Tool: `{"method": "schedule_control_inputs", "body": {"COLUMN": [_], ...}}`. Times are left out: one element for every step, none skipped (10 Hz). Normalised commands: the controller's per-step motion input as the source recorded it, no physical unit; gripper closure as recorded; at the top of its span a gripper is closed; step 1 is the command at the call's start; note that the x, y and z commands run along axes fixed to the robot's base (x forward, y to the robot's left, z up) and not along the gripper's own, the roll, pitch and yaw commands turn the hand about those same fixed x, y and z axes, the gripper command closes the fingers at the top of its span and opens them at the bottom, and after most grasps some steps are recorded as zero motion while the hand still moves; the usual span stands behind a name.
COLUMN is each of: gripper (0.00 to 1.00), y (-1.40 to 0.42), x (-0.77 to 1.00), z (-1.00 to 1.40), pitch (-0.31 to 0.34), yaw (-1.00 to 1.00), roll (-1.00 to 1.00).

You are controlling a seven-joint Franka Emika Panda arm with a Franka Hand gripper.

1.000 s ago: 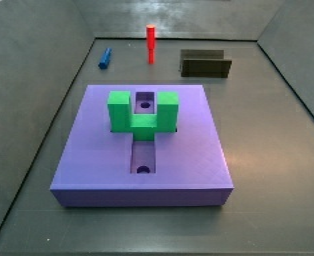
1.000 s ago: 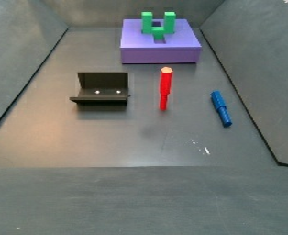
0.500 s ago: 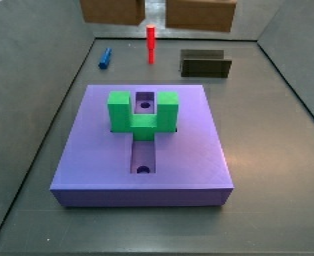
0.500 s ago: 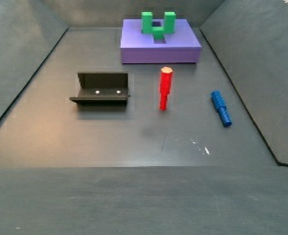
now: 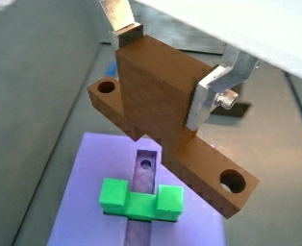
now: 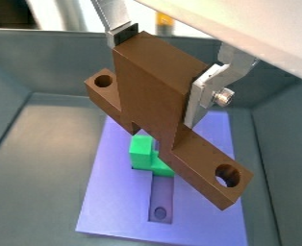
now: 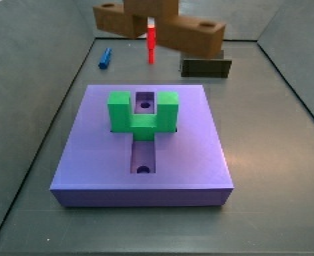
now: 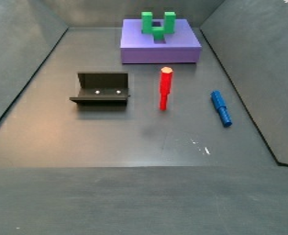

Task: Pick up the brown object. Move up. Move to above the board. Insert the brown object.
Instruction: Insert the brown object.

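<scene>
My gripper [image 5: 166, 67] is shut on the brown object [image 5: 154, 110], an orange-brown bar with a thick middle block and a round hole at each end. Silver fingers [image 6: 205, 91] clamp the block's two sides in both wrist views. The bar hangs in the air above the purple-blue board [image 6: 121, 197], roughly over its groove and the green U-shaped block [image 6: 147, 154]. In a side view the brown object [image 7: 187, 35] shows at the top, behind the far end of the board [image 7: 187, 150]. The green block [image 7: 142, 112] stands on the board. No fingers show there.
A red stick [image 8: 165, 89] stands upright on the floor, with a blue piece [image 8: 220, 107] lying to one side and the dark fixture [image 8: 101, 89] to the other. Grey walls enclose the floor. The board [image 8: 159, 50] lies at the far end.
The brown object has come down into a side view from the top edge; one second ago it did not show there. Nothing on the floor has moved.
</scene>
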Motion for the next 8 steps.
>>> {"method": "schedule_control_inputs", "body": {"gripper": [1.00, 1.00, 1.00, 1.00, 1.00, 1.00, 1.00, 1.00], "y": [-0.02, -0.03, -0.03, -0.12, -0.12, -0.11, -0.08, -0.08], "x": [-0.01, -0.05, -0.09, -0.05, 0.00, 0.00, 0.00, 0.00], "z": [-0.46, -0.46, -0.37, -0.15, -0.03, -0.01, -0.06, -0.18], "pitch": [0.000, 0.000, 0.034, 0.074, 0.106, 0.000, -0.027, -0.041], "yaw": [-0.93, -0.91, -0.90, -0.94, -0.94, -0.92, -0.85, -0.87], "roll": [0.29, 0.29, 0.25, 0.10, 0.00, -0.14, -0.21, -0.18]}}
